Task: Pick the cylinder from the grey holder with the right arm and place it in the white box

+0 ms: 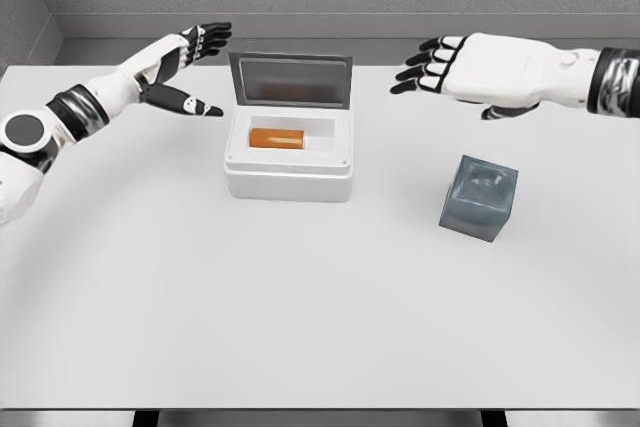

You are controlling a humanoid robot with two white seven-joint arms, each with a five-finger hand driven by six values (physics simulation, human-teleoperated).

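Note:
An orange cylinder (276,137) lies on its side inside the white box (289,179), whose grey lid (291,81) stands open at the back. The grey holder (479,198) sits on the table to the right of the box, its top hollow holding nothing. My right hand (437,65) hovers above the table between box and holder, up and to the right of the box, fingers spread and holding nothing. My left hand (193,59) is raised to the left of the box lid, fingers spread, palm turned toward the box.
The white table (300,327) stretches wide toward me in front of the box. A grey wall runs along its far edge.

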